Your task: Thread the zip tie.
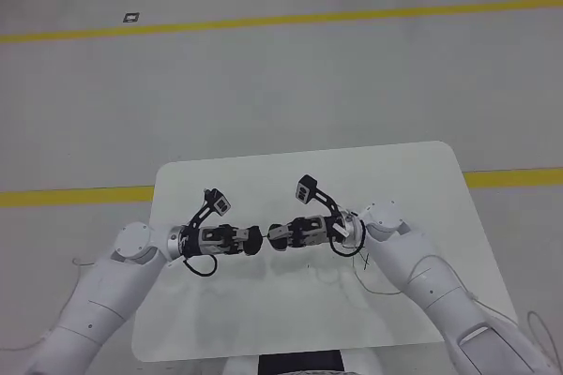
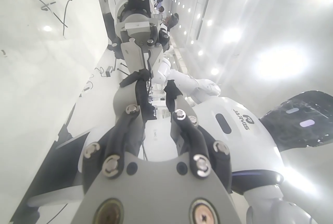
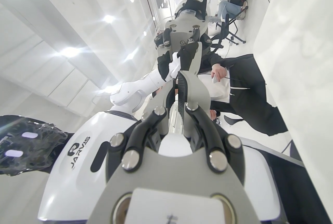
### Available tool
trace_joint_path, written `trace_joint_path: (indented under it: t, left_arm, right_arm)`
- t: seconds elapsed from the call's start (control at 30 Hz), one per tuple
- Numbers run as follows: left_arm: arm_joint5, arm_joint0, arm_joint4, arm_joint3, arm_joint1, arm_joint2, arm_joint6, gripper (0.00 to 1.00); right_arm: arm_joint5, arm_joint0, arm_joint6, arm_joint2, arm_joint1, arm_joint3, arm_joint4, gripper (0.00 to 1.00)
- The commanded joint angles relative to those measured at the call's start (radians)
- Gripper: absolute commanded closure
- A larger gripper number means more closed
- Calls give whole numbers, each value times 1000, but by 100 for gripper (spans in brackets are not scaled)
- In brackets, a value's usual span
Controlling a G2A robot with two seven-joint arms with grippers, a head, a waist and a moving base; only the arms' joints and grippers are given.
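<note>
Mid-frame above the counter (image 1: 403, 178), tips meet: left jaws slightly open, right jaws pinched narrow, load unclear. Zip ties (image 2: 63, 24) lie right of centre.

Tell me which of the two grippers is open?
The left gripper: its two fingers stand spread with a gap between them. The right gripper, facing it tip to tip, has its fingers pressed together.

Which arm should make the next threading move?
Left, likely: the left fingers are open and tip to tip with the shut right fingers, so free to close.
</note>
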Motion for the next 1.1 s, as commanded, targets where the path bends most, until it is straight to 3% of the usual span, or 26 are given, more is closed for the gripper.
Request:
trace_joint_path:
  t: [0.0, 0.73, 1.07]
  left_arm:
    - [0, 0, 1, 0, -1, 0, 0, 87]
    - [12, 1, 14, 1, -5, 0, 3, 93]
    - [18, 0, 20, 5, -7, 1, 3, 89]
  right_arm:
    - [0, 0, 0, -2, 0, -1, 1, 100]
    - [6, 1, -27, -17, 5, -18, -14, 100]
    - [6, 4, -33, -22, 7, -17, -15, 100]
